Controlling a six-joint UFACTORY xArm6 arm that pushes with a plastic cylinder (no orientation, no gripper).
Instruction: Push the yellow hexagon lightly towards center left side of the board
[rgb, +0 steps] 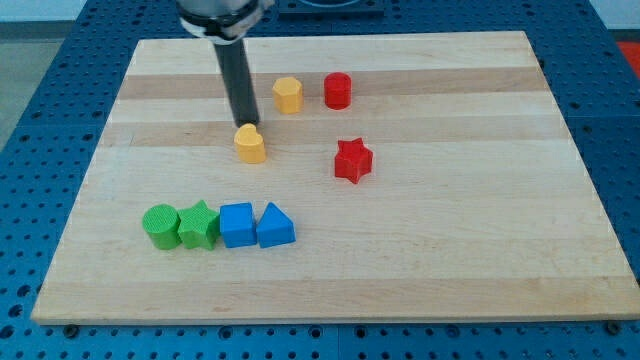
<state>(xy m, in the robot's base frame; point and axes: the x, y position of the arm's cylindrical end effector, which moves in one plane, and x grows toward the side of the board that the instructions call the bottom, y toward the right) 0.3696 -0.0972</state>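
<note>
The yellow hexagon (288, 95) stands in the upper middle of the wooden board (450, 260). My tip (243, 124) is to the hexagon's lower left, a short way off, and right at the top edge of a second yellow block (250, 144) of rounded, heart-like shape. The dark rod rises from the tip toward the view's top. A red cylinder (338, 91) stands just to the right of the hexagon.
A red star (352, 160) lies right of centre. In a row at the lower left stand a green cylinder (160, 225), a green star (199, 225), a blue cube (237, 224) and a blue triangle (275, 226), touching side by side.
</note>
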